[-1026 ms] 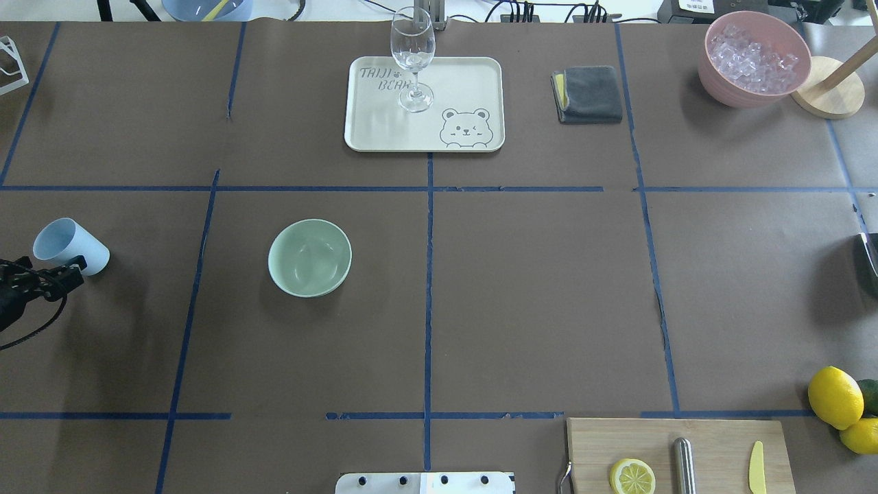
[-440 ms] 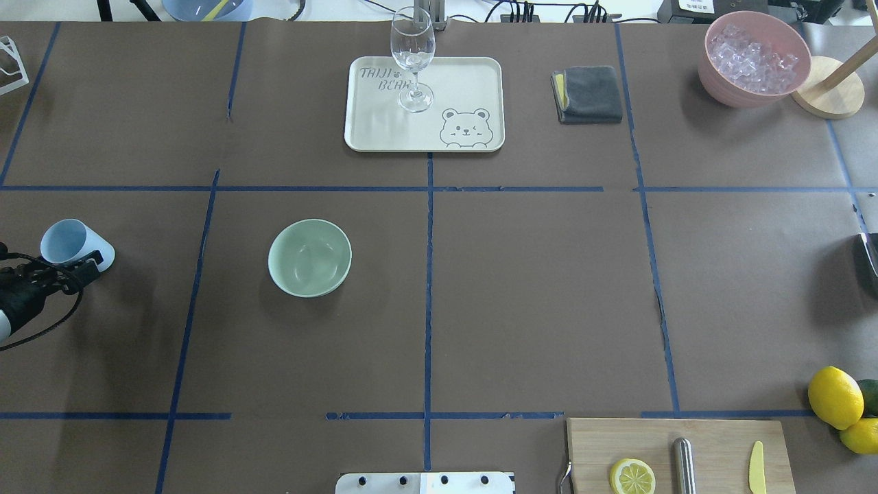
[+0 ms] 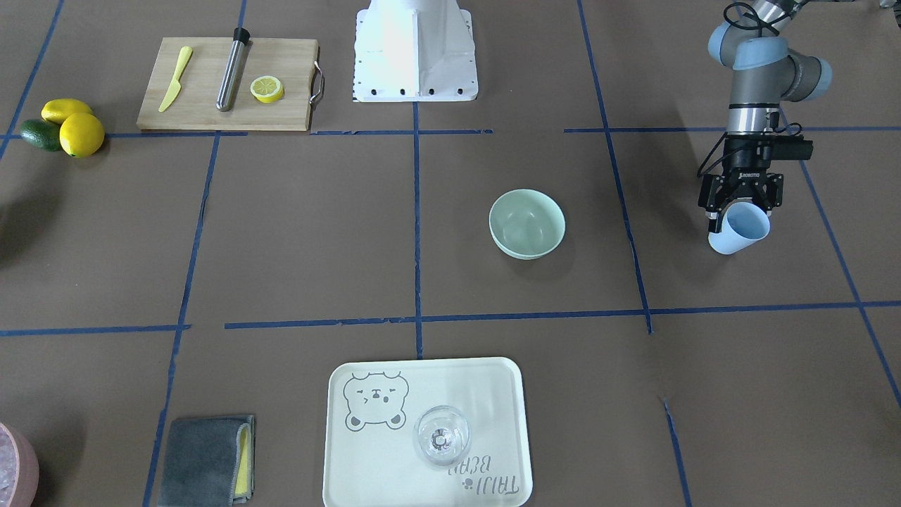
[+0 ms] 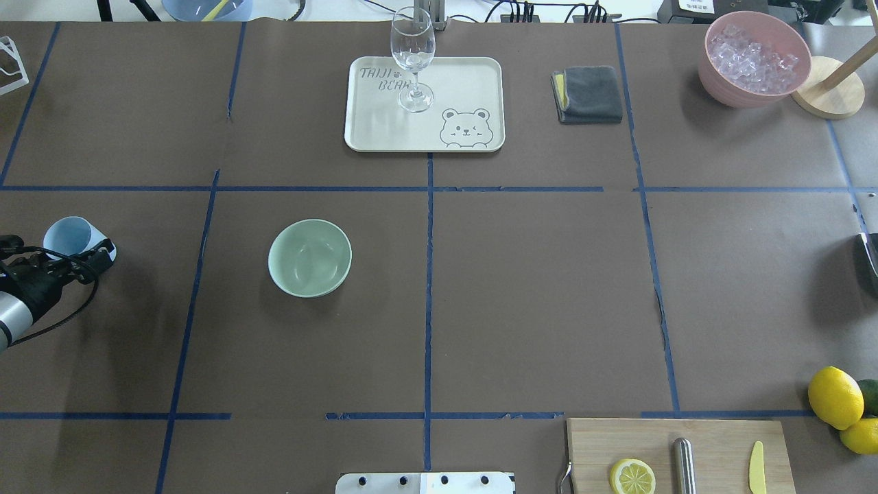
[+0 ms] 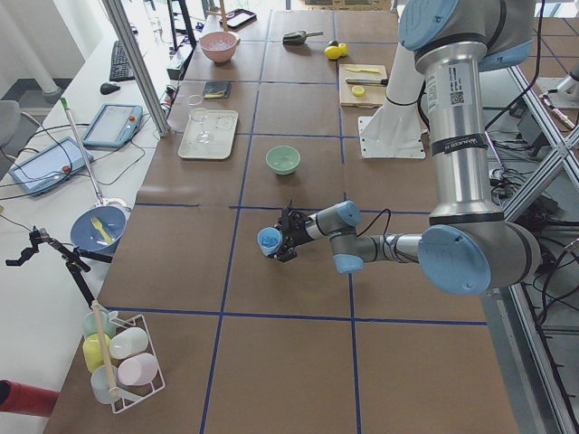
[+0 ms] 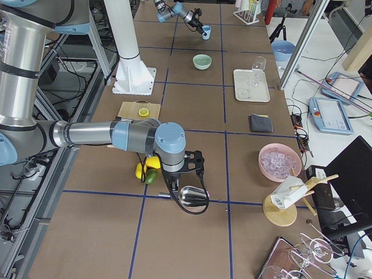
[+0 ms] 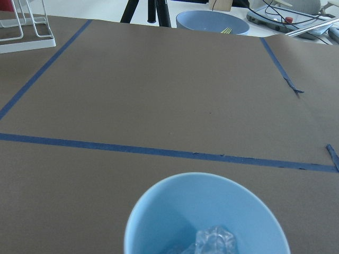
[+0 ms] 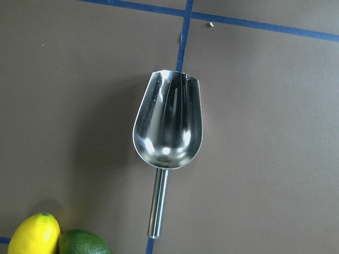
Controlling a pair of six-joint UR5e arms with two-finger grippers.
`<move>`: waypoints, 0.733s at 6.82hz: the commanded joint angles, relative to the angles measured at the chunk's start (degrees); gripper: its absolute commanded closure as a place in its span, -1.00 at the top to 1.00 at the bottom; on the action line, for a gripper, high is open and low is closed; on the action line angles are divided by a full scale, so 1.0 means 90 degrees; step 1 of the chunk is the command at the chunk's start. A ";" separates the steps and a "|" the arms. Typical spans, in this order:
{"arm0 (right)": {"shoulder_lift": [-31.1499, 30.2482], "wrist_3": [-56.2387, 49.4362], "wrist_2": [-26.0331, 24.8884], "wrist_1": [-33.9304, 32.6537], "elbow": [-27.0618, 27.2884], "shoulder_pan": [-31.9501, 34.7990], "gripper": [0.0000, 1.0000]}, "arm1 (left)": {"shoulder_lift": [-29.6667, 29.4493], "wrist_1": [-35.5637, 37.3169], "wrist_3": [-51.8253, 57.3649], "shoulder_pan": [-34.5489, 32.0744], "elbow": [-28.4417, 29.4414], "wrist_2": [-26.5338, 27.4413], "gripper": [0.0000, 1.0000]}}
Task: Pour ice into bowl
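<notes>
The pale mint-green bowl (image 4: pixel 310 257) stands empty left of the table's middle; it also shows in the front view (image 3: pixel 526 223). My left gripper (image 4: pixel 77 259) is open around a light blue cup (image 4: pixel 68 237) and holds it tilted near the left edge, well to the left of the bowl. The left wrist view shows clear ice (image 7: pixel 214 241) in the bottom of the cup (image 7: pixel 206 211). My right gripper (image 6: pixel 186 165) hovers over a steel scoop (image 8: pixel 168 121) lying on the table; I cannot tell if it is open or shut.
A pink bowl (image 4: pixel 754 58) full of ice stands at the far right. A tray (image 4: pixel 473 82) with a wine glass (image 4: pixel 413 58) and a grey cloth (image 4: pixel 590 94) lie at the back. A cutting board (image 4: pixel 720 439) and lemons (image 4: pixel 835 396) are at the front right.
My left gripper has moved a little to the right and farther in with the blue cup, and the cup's mouth has turned more upward. The bowl has not moved.
</notes>
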 commanded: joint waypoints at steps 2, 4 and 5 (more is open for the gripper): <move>0.0016 0.0000 0.0000 0.0000 0.0001 0.0000 1.00 | -0.0157 -0.0003 -0.0001 0.0000 0.0168 0.0227 1.00; 0.0016 0.0000 0.0000 0.0000 -0.0009 0.0000 1.00 | -0.0176 -0.0003 -0.0001 0.0000 0.0227 0.0238 0.94; 0.0016 0.0000 0.0000 0.0000 -0.0009 0.0000 1.00 | -0.0176 -0.0003 -0.0011 0.0010 0.0237 0.0228 0.23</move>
